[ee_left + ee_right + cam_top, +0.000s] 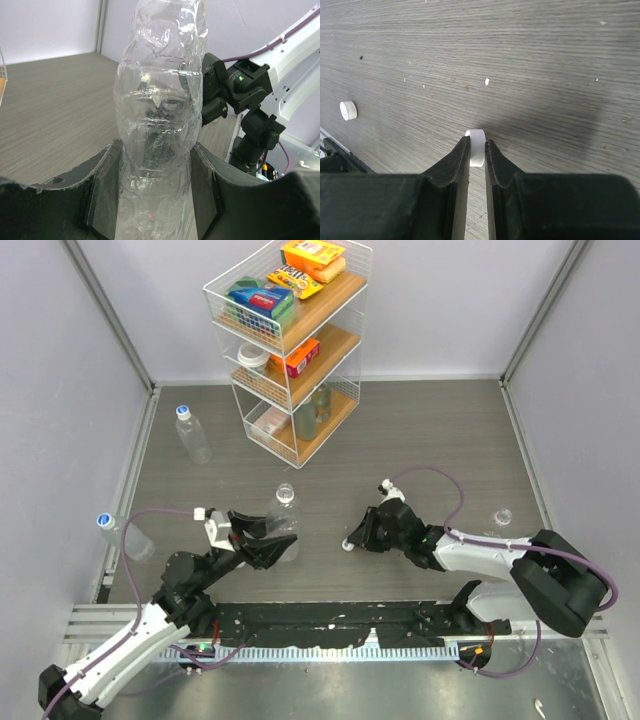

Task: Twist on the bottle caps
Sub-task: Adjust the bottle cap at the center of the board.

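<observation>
My left gripper is shut on the ribbed body of a clear bottle, which stands upright with its neck uncapped. Its black fingers press the bottle from both sides. To the right of it my right gripper hangs low over the table, shut on a small white bottle cap held on edge between the fingertips. A second white cap lies loose on the table. Another bottle with a blue cap stands at the back left, and one more lies at the left edge.
A white wire rack with boxes, packets and jars stands at the back centre. A small clear object sits at the right. Grey walls close in the table on three sides, and a metal rail runs along the near edge.
</observation>
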Robot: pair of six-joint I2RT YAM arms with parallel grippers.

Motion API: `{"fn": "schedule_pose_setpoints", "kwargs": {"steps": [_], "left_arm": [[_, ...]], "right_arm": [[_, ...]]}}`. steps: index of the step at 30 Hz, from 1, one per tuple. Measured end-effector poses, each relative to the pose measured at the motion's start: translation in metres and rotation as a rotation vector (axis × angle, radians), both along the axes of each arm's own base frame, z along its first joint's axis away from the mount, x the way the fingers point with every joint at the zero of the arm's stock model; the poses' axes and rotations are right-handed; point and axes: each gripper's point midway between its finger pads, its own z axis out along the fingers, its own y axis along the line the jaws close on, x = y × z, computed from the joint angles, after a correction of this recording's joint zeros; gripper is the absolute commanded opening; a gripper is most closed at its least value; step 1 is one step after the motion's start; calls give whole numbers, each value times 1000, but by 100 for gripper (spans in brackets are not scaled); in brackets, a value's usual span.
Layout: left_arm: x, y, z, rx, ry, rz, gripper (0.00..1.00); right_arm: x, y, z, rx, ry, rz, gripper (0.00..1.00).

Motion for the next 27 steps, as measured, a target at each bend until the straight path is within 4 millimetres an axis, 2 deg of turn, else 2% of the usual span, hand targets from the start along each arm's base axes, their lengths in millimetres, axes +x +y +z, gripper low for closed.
{"fn": "schedule_pose_setpoints", "kwargs": {"steps": [2,5,7,11,21,22,27], "left_arm": [[0,-3,-3,12,3,-15,12],[-2,-6,0,8,-7,-35,11],[-4,-6,3,-3,-17,-40,11],[-6,-6,10,-29,-25,-49,10],[-11,-3,22,-80,-36,-61,9],[-12,-2,23,-84,-35,-63,9],[-12,-2,23,-92,-19,-69,9]], "right_arm": [[0,2,1,9,-4,9,5],[0,2,1,6,-4,8,26],[2,-2,0,-10,-10,-8,36],[3,-20,-8,-87,-6,-65,46],[0,-41,-1,-198,-65,-26,65],[-1,-42,1,-211,-73,-12,88],[1,-31,26,-276,-186,126,88]]}}
